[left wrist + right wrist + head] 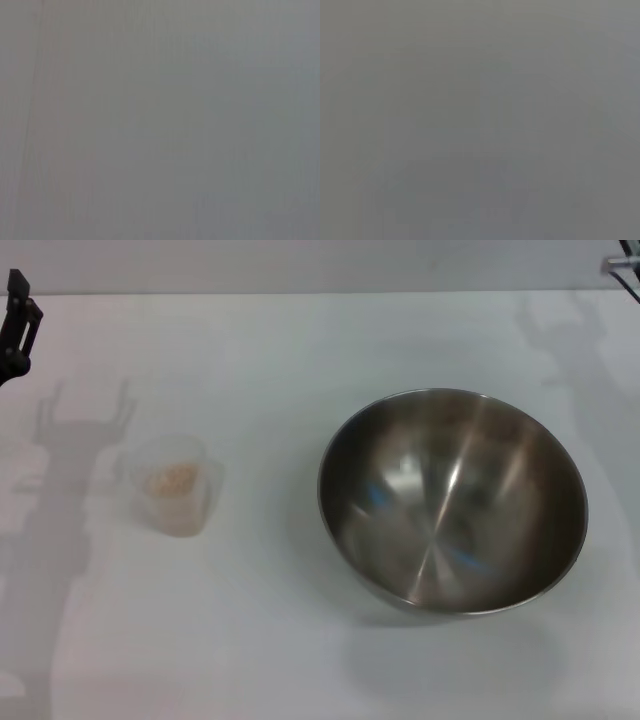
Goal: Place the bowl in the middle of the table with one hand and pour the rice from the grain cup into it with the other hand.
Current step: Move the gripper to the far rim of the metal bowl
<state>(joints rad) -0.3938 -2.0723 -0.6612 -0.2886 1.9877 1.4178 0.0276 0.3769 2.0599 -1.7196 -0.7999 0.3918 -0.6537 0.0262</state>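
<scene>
Left gripper (18, 320): cut off by head view's left edge, only dark part visible, finger state indeterminate. Right gripper (625, 265): cut off at top right corner, sliver only, finger state indeterminate. Both wrist views: uniform grey blur, nothing identifiable. Rice (173, 479): seen through frosted grain cup (175, 485) wall, individual grains unresolved.

Soft even light leaves faint grey arm shadows on the plain white table (300, 640) while both wrist views show featureless grey.
</scene>
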